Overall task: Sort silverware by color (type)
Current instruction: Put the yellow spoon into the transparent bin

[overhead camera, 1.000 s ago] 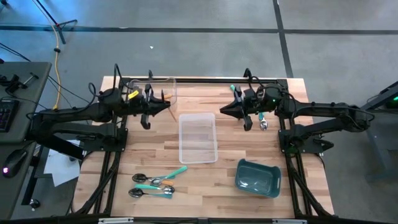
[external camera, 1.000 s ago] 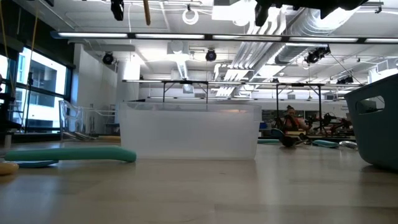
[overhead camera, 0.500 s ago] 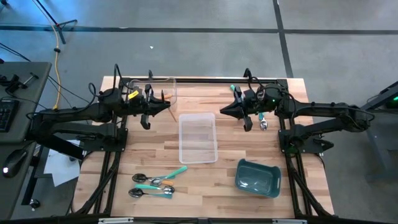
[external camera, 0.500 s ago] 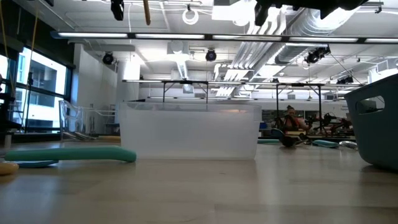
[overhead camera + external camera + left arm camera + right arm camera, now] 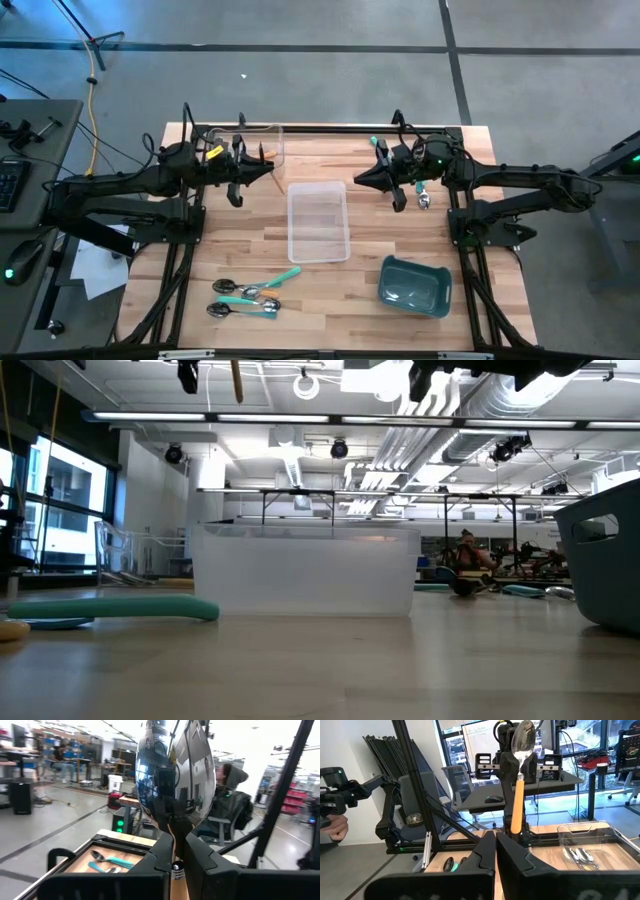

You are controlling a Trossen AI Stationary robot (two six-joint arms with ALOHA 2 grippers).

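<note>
My left gripper (image 5: 268,169) hovers above the table's far left, next to a clear tray (image 5: 262,140), and is shut on an orange-handled spoon (image 5: 518,795). The spoon's shiny bowl (image 5: 175,770) fills the left wrist view. My right gripper (image 5: 360,180) hangs shut and empty over the far right part, facing the left one. Teal-handled spoons (image 5: 247,294) lie flat on the table near its near-left corner. Two more spoons (image 5: 577,855) lie in the far-left tray. Others (image 5: 423,197) lie beside the right arm. My left gripper pinches the orange spoon between its two fingers at the top of the handle (image 5: 519,775), just below the bowl. The fingers (image 5: 157,855) come level from the table's left, across the handle. The spoon is lifted clear and upright, bowl up, the handle (image 5: 236,380) hanging below.
A second clear tray (image 5: 318,222) stands mid-table between the arms. A teal bin (image 5: 414,284) sits at the near right. Bare wood lies between the tray and the near edge. A person's hand (image 5: 335,827) shows in the room beyond the table.
</note>
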